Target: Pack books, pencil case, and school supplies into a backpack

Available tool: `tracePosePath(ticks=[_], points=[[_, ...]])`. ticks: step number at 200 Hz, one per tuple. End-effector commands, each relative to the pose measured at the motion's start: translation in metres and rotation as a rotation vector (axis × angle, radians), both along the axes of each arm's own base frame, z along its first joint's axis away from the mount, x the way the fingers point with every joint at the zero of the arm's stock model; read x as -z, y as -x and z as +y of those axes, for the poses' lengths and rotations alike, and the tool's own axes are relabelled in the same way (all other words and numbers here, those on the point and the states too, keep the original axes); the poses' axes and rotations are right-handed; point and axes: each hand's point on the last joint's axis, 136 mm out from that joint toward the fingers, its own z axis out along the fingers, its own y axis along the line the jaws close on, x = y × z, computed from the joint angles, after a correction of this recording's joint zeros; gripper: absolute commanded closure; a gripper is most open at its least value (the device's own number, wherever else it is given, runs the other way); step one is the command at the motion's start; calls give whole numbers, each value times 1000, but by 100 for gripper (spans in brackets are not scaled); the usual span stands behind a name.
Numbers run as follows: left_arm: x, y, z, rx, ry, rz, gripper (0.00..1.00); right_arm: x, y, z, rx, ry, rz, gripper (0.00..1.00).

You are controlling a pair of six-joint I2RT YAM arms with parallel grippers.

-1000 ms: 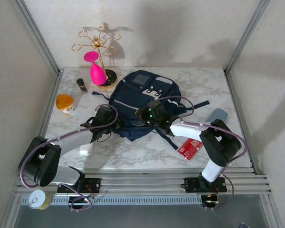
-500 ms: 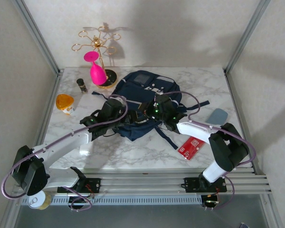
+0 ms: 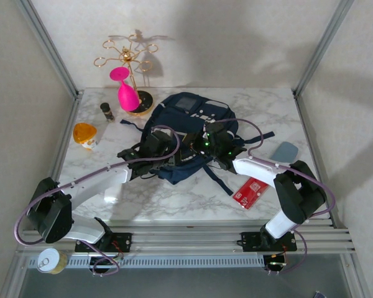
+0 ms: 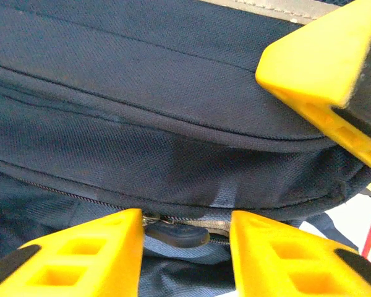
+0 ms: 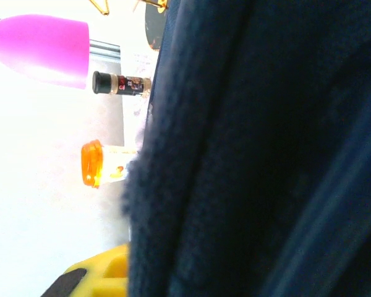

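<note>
Since a second ago the left arm has reached farther in: the left gripper (image 3: 174, 152) has gone from the backpack's 8 o'clock edge onto its near side.

The backpack (image 3: 186, 118) lies at the centre of the marble table (image 3: 174, 202), its straps trailing toward 3 and 5 o'clock. It is navy fabric with a grey patch near its 12 o'clock end and small white marks below that, too small to read. What it holds cannot be told, as no opening shows.

In the left wrist view the left gripper's yellow fingers (image 4: 80, 253) stand apart on either side of a dark zipper pull (image 4: 173, 234), released and not pinching it. The right gripper (image 3: 196, 148) sits at the bag's near side, clenched on a fold of the navy cloth. One of its fingers (image 5: 99, 275) shows against the fabric.

Well apart at the backpack's 3 o'clock lies the grey-blue pencil case (image 3: 285, 151). The red packet (image 3: 249, 193) is at 4 o'clock, its white label marks unreadable.

At 9 o'clock sits an orange-topped container (image 3: 84, 135), at 10 o'clock a small dark bottle (image 3: 106, 111) with an illegible label. Near 11 o'clock a pink goblet (image 3: 125, 89) hangs upside down from a gold stand (image 3: 128, 56).
</note>
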Motion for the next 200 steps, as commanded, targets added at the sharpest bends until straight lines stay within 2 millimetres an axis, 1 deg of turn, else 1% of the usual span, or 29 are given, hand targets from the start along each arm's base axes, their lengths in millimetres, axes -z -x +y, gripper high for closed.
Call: tracePosePath(ticks=[1,23,43,59,78,93,115,140,165,180,191,200], points=[[-6,-17,18,-107,-39,-66,66,-51,-12,-4,21,-79,-155,100],[-9,-20,27,-154,-4,-70,76,-51,-12,-7,26,-77,-153,100],[0,-14,33,-167,7,-36,79,-50,-13,-11,37,-74,-155,100],[7,-7,39,-178,4,-14,88,-50,-14,-13,38,-73,-155,100],[9,-1,38,-159,49,-8,91,-53,-16,-14,40,-73,-160,100],[10,1,39,-150,67,-9,100,-56,-17,-14,39,-74,-165,100],[11,1,44,-159,62,-2,100,-57,-18,-17,40,-74,-164,100],[18,-3,68,-256,55,24,100,-60,-20,-24,26,-90,-155,100],[17,-8,87,-338,97,20,100,-63,-25,-43,22,-93,-145,100],[23,-9,97,-368,113,32,100,-63,-30,-58,15,-100,-134,100],[30,-9,101,-385,134,58,100,-60,-37,-71,31,-88,-129,100],[33,-10,100,-389,162,76,100,-60,-45,-81,40,-77,-127,100]])
